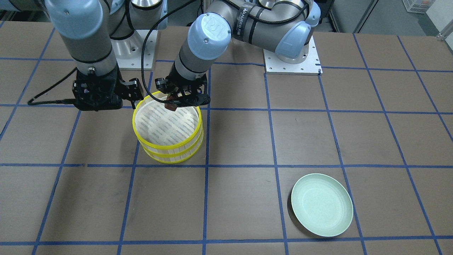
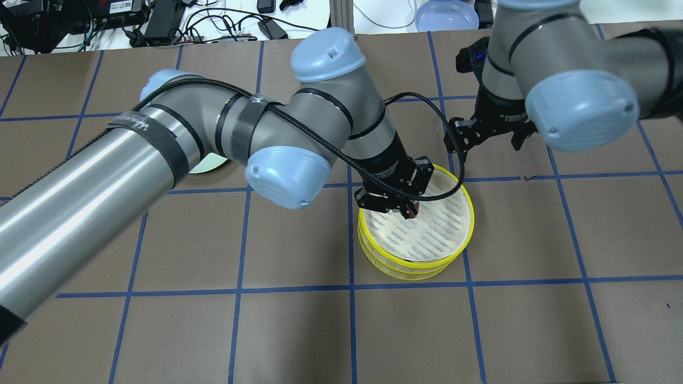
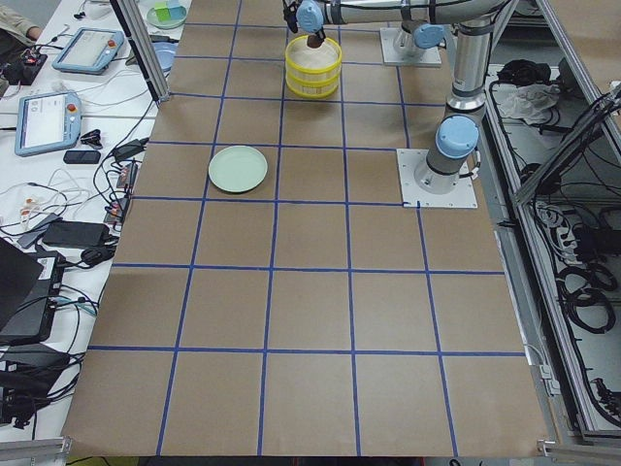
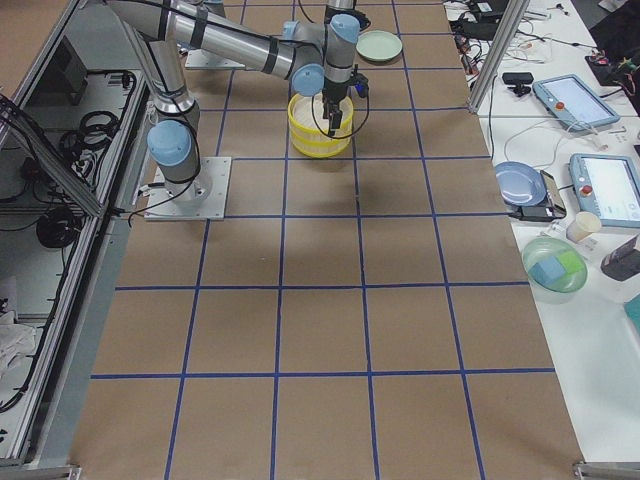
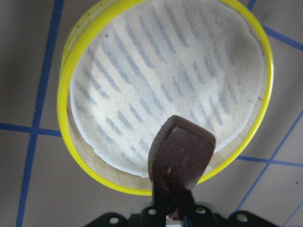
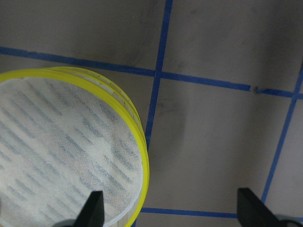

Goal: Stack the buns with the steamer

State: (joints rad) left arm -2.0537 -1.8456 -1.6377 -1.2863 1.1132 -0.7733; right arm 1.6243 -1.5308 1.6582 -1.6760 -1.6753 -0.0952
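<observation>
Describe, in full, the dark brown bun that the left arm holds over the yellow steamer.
The dark reddish-brown blocky bun is oblong, with rounded corners and a smooth, slightly glossy surface with tiny pale specks. The left end effector is shut on one end of it, so it hangs in the air just inside the rim of the yellow-rimmed round steamer. Nothing else touches it; it is not yet set down.

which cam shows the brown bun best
The left wrist view: the brown bun shows large and close, gripped by the left hand over the steamer. Front-facing and overhead views show only a small dark bit under the hand; the side views a speck; the right wrist view none.
</observation>
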